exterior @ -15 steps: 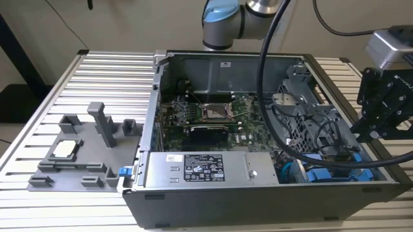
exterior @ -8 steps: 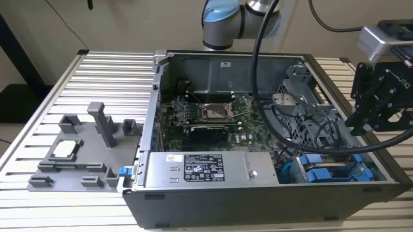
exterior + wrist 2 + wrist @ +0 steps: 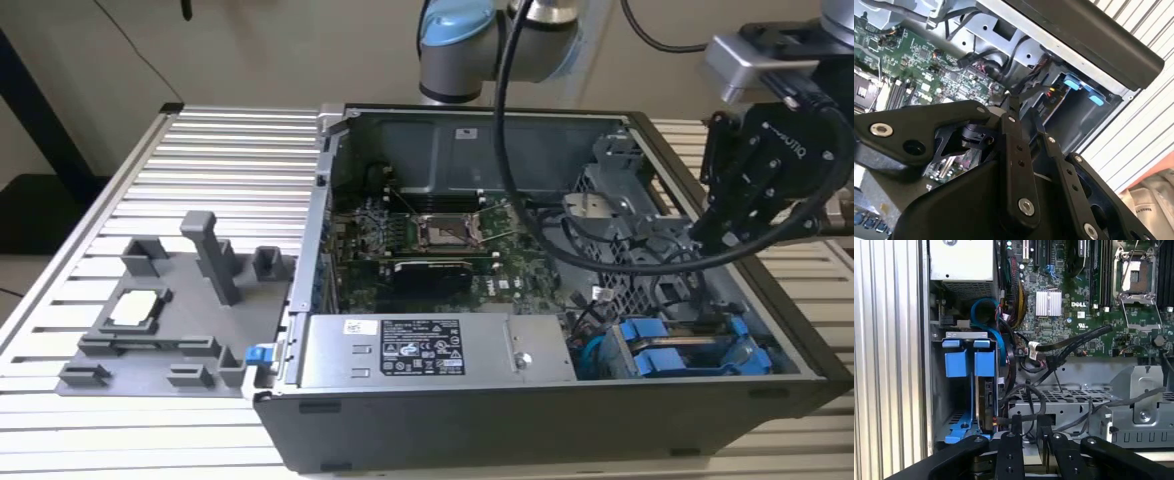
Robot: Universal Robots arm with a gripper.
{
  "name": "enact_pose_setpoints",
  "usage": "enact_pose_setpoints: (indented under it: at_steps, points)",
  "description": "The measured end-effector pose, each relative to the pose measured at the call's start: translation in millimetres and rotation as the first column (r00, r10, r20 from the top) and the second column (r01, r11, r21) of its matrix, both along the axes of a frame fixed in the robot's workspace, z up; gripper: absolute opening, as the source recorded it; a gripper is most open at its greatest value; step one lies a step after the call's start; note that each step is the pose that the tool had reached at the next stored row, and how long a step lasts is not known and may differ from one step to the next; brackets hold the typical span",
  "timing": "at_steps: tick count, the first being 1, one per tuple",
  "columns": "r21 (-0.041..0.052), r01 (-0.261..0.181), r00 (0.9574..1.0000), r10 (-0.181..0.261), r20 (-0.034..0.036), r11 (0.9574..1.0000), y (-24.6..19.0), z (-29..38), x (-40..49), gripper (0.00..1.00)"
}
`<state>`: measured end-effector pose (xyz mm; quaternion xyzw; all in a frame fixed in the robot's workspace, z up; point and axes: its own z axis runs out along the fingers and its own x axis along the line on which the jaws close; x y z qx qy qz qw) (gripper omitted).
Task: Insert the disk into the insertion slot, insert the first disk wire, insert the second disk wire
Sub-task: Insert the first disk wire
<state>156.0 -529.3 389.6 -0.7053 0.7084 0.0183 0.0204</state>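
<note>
The disk stands edge-on in its blue carrier, seated in the insertion slot of the grey drive cage. In the exterior view the blue carrier sits at the near right corner of the open case. My gripper hangs above the case's right side, over the perforated cage, apart from the disk. In both wrist views the gripper is close to loose black wires. One black wire carries a white tag. I cannot tell which is the first or second disk wire.
The labelled power-supply box lies along the case's near wall, and the green motherboard covers the floor. A thick black cable loops from the arm across the case. A grey fixture stands on the slatted table at the exterior view's left.
</note>
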Motion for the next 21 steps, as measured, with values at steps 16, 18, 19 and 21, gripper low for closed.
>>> enact_pose_setpoints:
  at_steps: [16, 18, 19, 21]
  points:
    - [0.0066, -0.002, 0.9999, 0.002, 0.0164, 1.0000, 2.5, 0.0, -37.9, 0.27]
    - [0.0093, -0.008, 0.9998, 0.008, 0.0171, 0.9999, 2.5, 0.0, -39.5, 0.27]
    - [0.0134, -0.018, 0.9997, 0.018, 0.0173, 0.9997, 2.6, -0.1, -39.7, 0.27]
    - [0.0210, -0.044, 0.9989, 0.044, 0.0174, 0.9988, 2.6, 0.0, -39.9, 0.27]
